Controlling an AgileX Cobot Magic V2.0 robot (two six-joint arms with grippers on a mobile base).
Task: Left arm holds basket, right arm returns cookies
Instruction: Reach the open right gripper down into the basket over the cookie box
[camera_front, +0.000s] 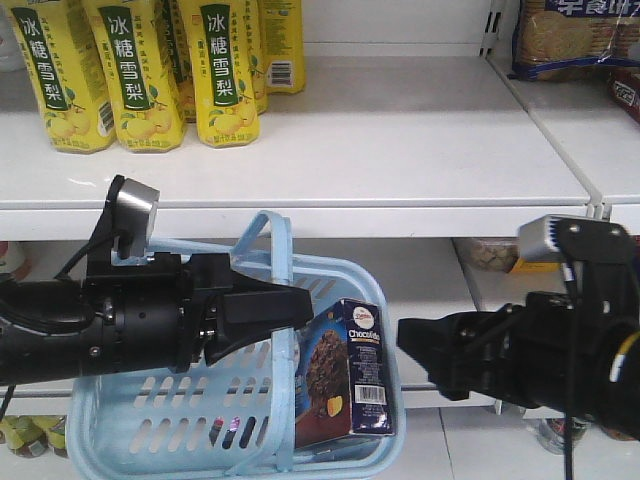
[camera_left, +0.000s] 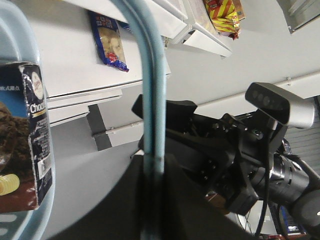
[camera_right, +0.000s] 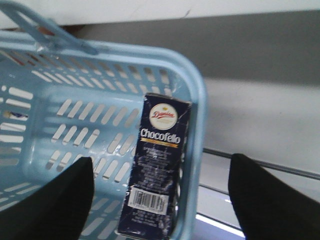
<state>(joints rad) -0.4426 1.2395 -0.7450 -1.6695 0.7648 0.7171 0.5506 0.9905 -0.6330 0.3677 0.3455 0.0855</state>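
Reaching into the basket (camera_front: 150, 410) for the cookies (camera_front: 345, 375) looks like the step in hand; nothing grabbed yet.

Left gripper (camera_front: 268, 305) is clamped on one hoop handle (camera_left: 152, 100) at the basket's top, so the basket hangs from that grip. Right gripper (camera_front: 412, 345) sits just outside the basket's right wall, jaws spread wide & empty. In the wrist view its fingers (camera_right: 65, 200) straddle the carton from above.

Cookies: dark navy box inside the basket, standing tight against the right wall, "Chocofello" end up, leaning a little.

Doing it well, IMO:
- Outer finger is past the basket's right rim as things stand. Closing there would prob. catch wall + box together. Shift in toward the basket's middle, or turn the wrist so the jaws close along the wall, not across it.
- Drop in from above the rim, not thru the slots. Mind the second handle near the basket's top.
- Carton is thin card, so squeeze only enough to hold, approx mid-height, off the corners.
- A hanging basket will swing if nudged, so go slow. Left grip has to stay firm w/ no wrist roll.
- Lift straight up till the box clears the rim, then move off to the white shelf (camera_front: 400, 150) above the basket, the likely drop spot.
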